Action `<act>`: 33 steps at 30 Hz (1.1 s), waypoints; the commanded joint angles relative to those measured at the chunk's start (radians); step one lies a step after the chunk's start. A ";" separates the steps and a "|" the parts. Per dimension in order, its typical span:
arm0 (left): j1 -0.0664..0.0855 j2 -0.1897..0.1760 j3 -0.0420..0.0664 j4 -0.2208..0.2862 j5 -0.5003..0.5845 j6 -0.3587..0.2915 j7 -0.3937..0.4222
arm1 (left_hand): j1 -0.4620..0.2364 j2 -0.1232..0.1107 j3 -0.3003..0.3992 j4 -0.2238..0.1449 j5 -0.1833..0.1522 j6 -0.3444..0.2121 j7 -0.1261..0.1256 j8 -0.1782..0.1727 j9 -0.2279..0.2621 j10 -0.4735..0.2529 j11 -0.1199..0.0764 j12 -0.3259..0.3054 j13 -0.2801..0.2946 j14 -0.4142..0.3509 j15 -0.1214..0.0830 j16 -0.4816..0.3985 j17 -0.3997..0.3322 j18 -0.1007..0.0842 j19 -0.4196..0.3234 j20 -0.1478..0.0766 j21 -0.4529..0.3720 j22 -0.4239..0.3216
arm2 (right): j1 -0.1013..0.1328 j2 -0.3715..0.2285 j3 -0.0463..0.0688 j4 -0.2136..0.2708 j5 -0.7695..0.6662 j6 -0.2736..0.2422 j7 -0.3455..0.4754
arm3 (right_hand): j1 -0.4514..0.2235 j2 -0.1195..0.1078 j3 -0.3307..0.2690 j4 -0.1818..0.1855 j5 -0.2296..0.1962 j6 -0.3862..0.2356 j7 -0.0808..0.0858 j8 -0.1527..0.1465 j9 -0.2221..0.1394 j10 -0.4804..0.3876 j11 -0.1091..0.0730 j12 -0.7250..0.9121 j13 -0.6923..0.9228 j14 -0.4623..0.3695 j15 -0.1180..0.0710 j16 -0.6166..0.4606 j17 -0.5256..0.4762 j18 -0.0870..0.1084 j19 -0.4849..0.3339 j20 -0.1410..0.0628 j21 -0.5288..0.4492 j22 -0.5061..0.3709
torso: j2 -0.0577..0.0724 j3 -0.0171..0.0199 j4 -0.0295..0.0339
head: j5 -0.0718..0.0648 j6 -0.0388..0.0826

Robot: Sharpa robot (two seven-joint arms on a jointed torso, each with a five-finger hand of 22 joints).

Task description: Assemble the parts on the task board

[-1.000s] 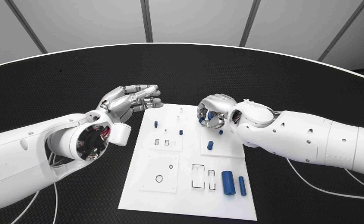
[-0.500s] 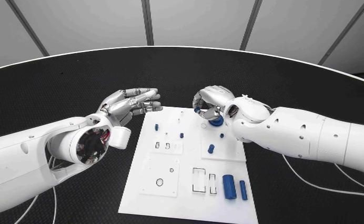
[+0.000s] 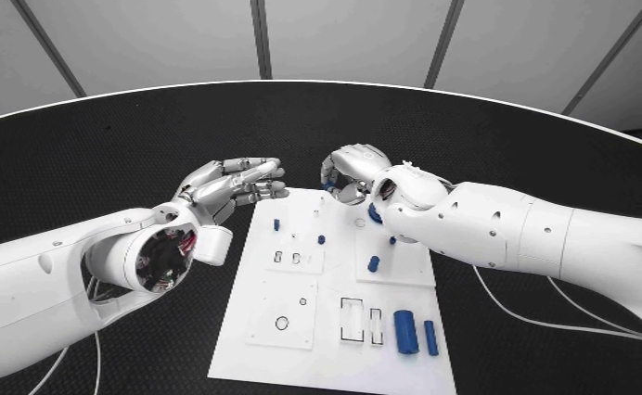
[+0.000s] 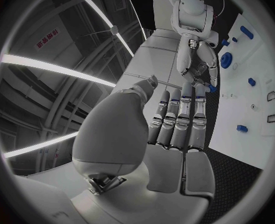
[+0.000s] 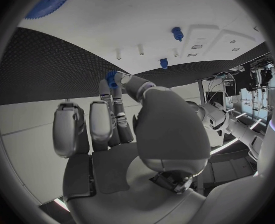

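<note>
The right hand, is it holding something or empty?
Holding. In the right wrist view the right hand pinches a small blue part between thumb and fingertips, off the task board.

- task board (image 3: 254,316): plain white
- parts (image 3: 404,331) on it: blue
- table (image 3: 134,154): black, looks kinda speckled, hard to say
- both hands, left (image 3: 235,182) and right (image 3: 351,172): silver, on white arms

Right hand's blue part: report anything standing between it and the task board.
Nothing visible does. The right hand pinches the small blue part over the far edge of the task board; the left hand hangs off to the side, apart.
</note>
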 commanded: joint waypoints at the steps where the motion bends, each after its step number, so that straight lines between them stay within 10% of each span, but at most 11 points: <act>1: 0.001 0.001 0.000 0.001 0.000 0.000 0.000 | -0.003 0.000 0.008 0.000 0.001 -0.001 0.021 -0.006 -0.001 -0.002 0.006 -0.006 -0.001 -0.008 0.000 -0.006 0.001 0.020 -0.001 0.003 -0.003 -0.001 | 0.000 0.012 0.000 -0.010 0.000 0.012 0.003 | 0.000 0.004 0.002 -0.002 0.004 -0.006 0.004 0.003 0.000 0.008 -0.009 0.003 0.034 0.030 -0.001 0.002 0.002 -0.010 0.006 0.002 0.005 0.023 | 0.003 -0.0017 0.0042 | 0.000 -0.004; 33: 0.021 0.005 0.000 -0.007 0.000 0.001 -0.001 | -0.003 -0.001 0.009 -0.001 0.001 -0.001 0.022 -0.006 -0.001 -0.002 0.006 -0.007 -0.001 -0.009 0.000 -0.007 0.001 0.020 -0.001 0.003 -0.004 -0.002 | 0.000 0.032 -0.001 -0.047 0.000 0.100 -0.006 | -0.007 0.002 0.000 -0.001 -0.002 -0.010 0.005 0.002 0.005 0.002 -0.007 0.001 0.041 0.030 0.001 0.003 -0.001 -0.010 0.004 0.004 0.004 0.021 | 0.015 -0.0039 0.0122 | 0.001 -0.012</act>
